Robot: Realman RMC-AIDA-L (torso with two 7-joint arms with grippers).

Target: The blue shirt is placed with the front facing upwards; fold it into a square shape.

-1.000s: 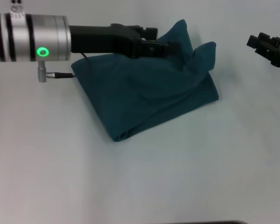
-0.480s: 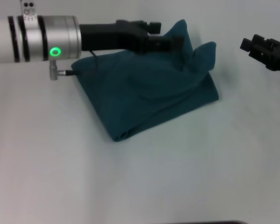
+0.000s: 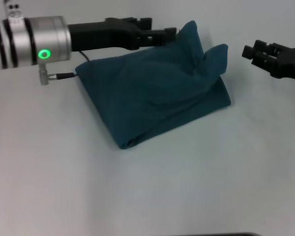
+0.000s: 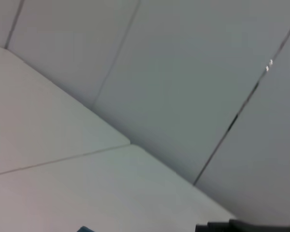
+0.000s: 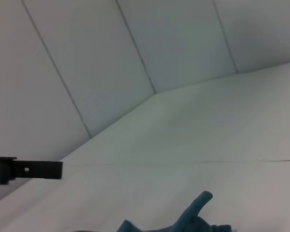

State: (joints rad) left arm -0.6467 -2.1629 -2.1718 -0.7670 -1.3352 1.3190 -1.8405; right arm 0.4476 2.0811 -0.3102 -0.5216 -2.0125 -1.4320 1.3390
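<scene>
Just past the left gripper (image 3: 167,33) fingertips, the blue shirt (image 3: 157,93) lies on the white table (image 3: 187,187) as a rough folded block, two peaks still standing up at its far edge (not yet a clean square). Those fingers look wide open and empty; the right gripper (image 3: 250,51), off to the shirt's side, is partly open.

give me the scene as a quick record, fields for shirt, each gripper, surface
shirt: dark teal-blue cotton shirt, folded into a rough square, far corners bunched up and standing, not flat
lettering: none showing
left gripper: black left gripper at the shirt's raised far edge, no cloth seen held
right gripper: black right gripper in the air, apart from the shirt
surface: pale white table
</scene>
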